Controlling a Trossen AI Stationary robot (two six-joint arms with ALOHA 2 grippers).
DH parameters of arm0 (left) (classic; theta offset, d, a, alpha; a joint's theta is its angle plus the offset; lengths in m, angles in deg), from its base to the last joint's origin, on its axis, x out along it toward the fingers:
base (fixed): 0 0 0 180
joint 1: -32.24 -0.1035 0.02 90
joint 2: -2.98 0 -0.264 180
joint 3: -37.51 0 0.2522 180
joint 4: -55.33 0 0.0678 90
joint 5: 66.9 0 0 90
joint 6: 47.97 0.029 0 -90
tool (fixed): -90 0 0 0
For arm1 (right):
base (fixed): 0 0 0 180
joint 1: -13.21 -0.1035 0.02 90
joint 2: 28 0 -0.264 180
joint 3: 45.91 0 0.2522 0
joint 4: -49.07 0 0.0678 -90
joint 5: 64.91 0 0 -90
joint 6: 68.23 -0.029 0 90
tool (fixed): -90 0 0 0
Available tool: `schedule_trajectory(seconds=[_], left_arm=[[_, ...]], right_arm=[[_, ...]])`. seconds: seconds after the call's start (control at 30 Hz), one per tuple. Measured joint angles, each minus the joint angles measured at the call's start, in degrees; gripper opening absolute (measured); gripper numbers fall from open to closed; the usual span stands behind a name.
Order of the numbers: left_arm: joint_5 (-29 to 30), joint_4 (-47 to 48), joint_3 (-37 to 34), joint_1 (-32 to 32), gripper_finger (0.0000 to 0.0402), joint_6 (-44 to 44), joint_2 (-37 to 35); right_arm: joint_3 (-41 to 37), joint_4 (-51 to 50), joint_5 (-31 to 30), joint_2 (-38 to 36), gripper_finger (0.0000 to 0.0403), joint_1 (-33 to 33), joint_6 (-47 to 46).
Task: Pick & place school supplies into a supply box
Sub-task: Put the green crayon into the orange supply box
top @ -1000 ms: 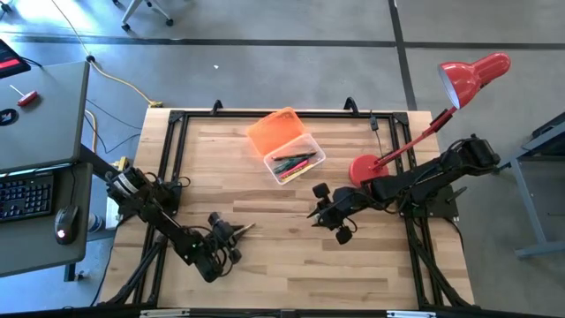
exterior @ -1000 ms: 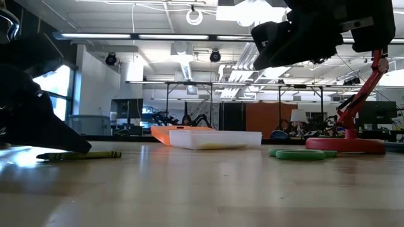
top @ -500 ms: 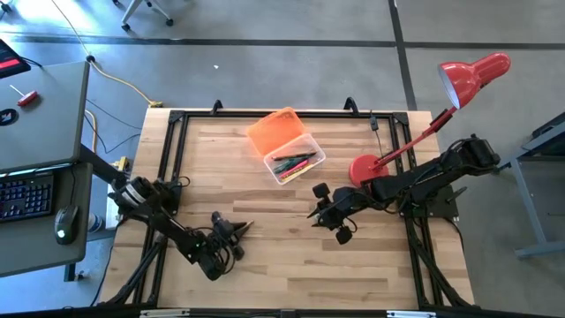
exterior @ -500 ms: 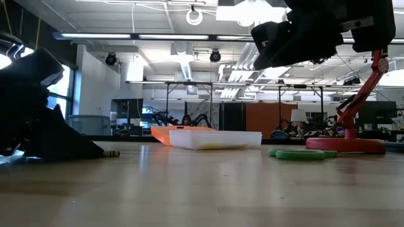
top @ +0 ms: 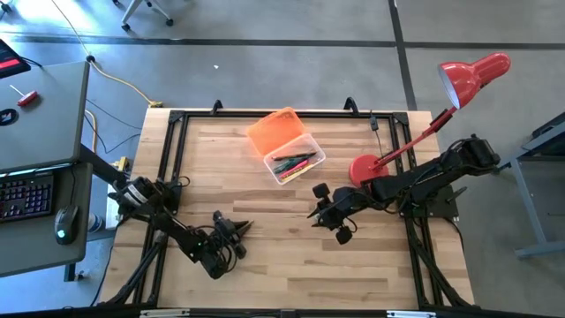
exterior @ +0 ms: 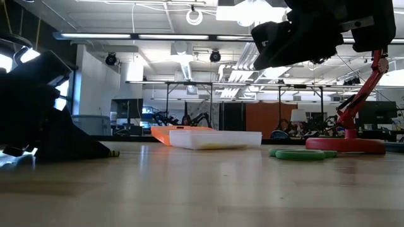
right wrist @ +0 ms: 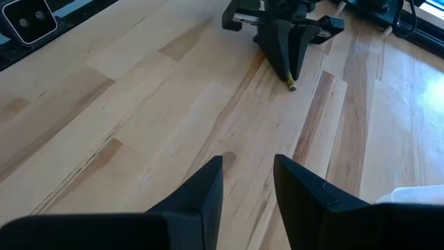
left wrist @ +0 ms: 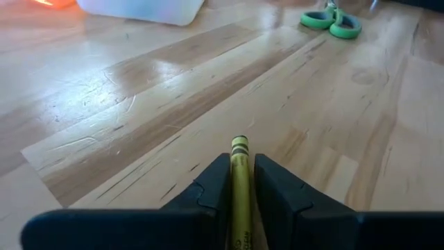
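Left gripper [left wrist: 241,182] clamps a thin yellow crayon [left wrist: 240,182], tip toward 2 o'clock; right gripper [right wrist: 248,182] hovers spread.

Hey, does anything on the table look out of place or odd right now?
Nothing damaged or spilled. The box sits open with its orange lid beside it, and the green scissors lie alone on the wood, outside it. The left end effector grips a yellow crayon.

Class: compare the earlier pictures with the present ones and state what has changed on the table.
The left claw has slid forward along the yellow crayon and shut on it, leaving only its tip showing. The right claw, supply box, scissors and lamp stayed put.
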State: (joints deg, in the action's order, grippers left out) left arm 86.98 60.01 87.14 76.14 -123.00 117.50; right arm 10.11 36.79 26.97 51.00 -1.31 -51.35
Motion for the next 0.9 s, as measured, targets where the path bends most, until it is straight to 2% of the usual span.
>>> schedule_trajectory(seconds=[0.2,0.33,0.47,0.53,0.6,0.73,0.9], left_arm=[[0.1,-0.3,-0.1,-0.8,0.0038,-0.7,0.0],[0.6,-1.1,-0.1,-1.1,0.0037,-0.1,0.0],[4.4,-2.5,1.4,-2.5,0.004,1.5,-0.1],[2.7,-2.9,3.4,-4.4,0.0045,4.0,-0.5],[0.0,-2.9,5.7,-7.6,0.0044,8.9,-1.0],[-6.8,-4.5,12.2,-15.7,0.0036,24.3,-1.5],[-10.3,-9.4,21.9,-24.1,0.0037,49.7,-1.6]], right_arm=[[0.0,0.0,0.0,0.0,0.0107,0.0,-0.2],[0.0,0.0,0.0,0.0,0.0107,-0.2,-2.5],[0.0,1.7,0.0,0.1,0.0107,-1.5,-7.9],[0.0,3.7,0.0,0.5,0.0107,-2.8,-9.2],[0.0,6.2,0.0,1.3,0.0107,-4.6,-9.1],[0.0,10.5,0.1,3.5,0.0107,-8.0,-9.0],[0.0,12.0,-2.4,7.0,0.0107,-12.3,-11.3]])
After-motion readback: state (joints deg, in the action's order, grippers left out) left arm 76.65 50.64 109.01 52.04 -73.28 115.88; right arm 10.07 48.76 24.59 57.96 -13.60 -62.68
